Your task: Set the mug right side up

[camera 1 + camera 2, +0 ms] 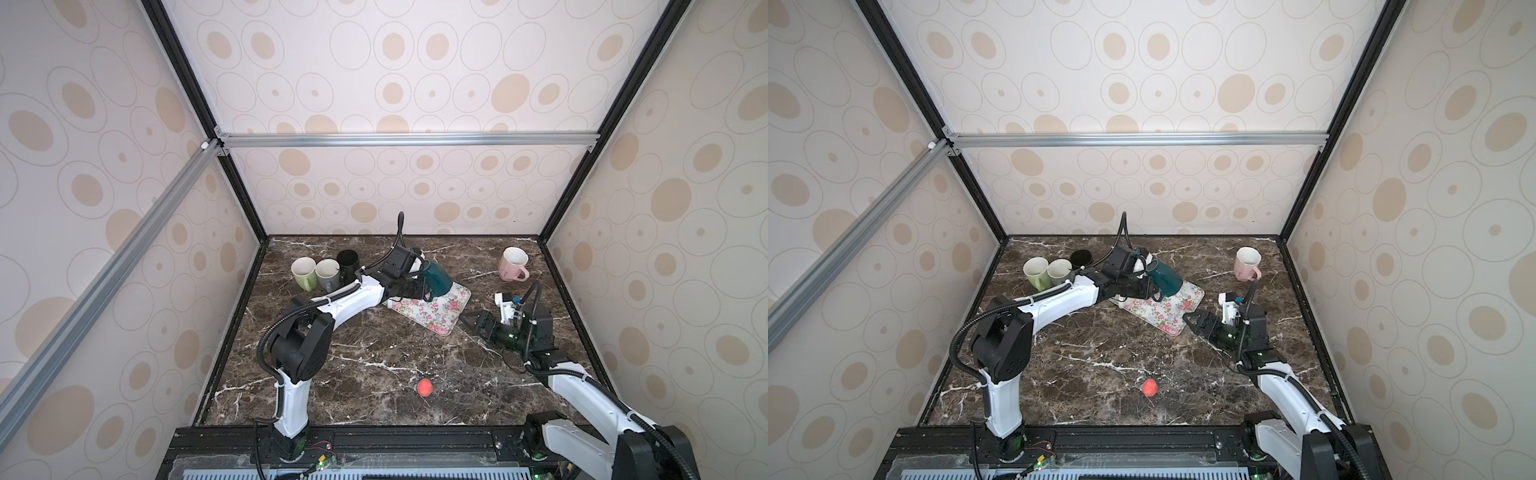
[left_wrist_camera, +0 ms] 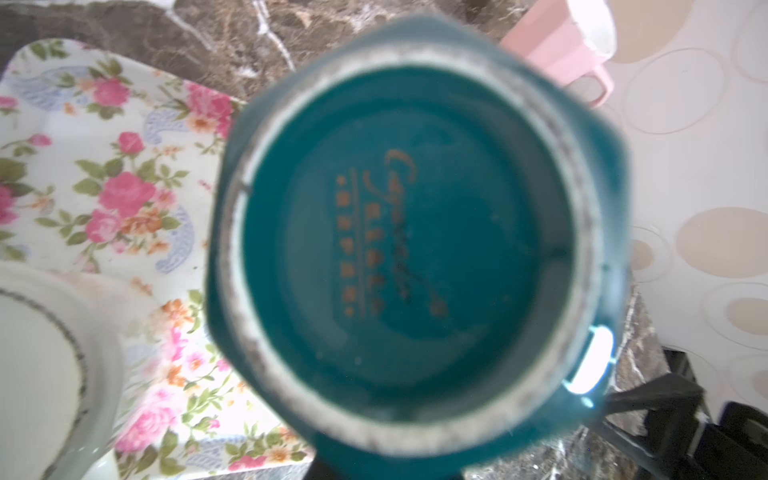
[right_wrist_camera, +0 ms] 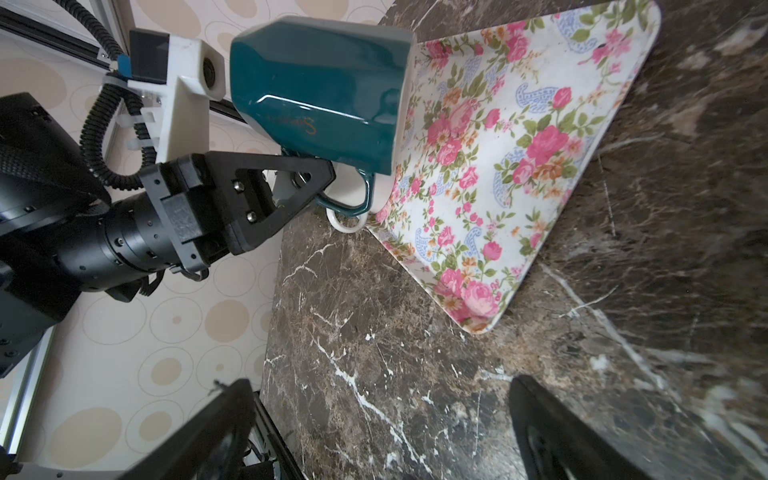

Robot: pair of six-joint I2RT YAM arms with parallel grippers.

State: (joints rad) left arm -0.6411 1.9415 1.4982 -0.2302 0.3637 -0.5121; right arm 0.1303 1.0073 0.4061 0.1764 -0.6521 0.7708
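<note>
The teal mug (image 1: 438,280) (image 1: 1167,277) hangs tilted over the floral tray (image 1: 436,318) (image 1: 1169,318). Its base faces the left wrist camera and fills that view (image 2: 415,249). Its mouth points down toward the tray (image 3: 540,124). My left gripper (image 1: 427,294) (image 1: 1156,296) (image 3: 320,176) is shut on the mug's handle, below the teal body (image 3: 320,95); its jaws are hidden in the left wrist view. My right gripper (image 1: 465,320) (image 1: 1188,320) (image 3: 378,388) stands open over bare marble, just off the tray's near right corner.
A white cup (image 2: 33,374) (image 3: 353,195) lies at the tray's left edge under the left arm. Green (image 1: 303,272), grey (image 1: 327,274) and black (image 1: 348,262) mugs stand at the back left. A pink mug (image 1: 513,264) stands back right. A red ball (image 1: 425,387) lies in front.
</note>
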